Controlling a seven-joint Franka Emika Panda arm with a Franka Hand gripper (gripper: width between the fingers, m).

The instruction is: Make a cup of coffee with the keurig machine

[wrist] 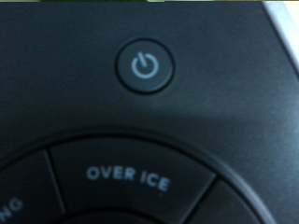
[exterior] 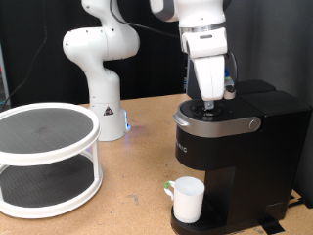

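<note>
Evenly lit outside, dim and soft up close.

In the exterior view, bright diffuse light from above against black curtains; soft shadows under the white tiered stand point(exterior: 44, 157) and beside the cup point(exterior: 187, 199); faint sheen along the silver trim of the keurig machine point(exterior: 235, 147); mild softness throughout. In the wrist view, bluish and underexposed, grainy, power button point(wrist: 144, 67) and "OVER ICE" lettering slightly blurred, upper right corner brighter.
</note>
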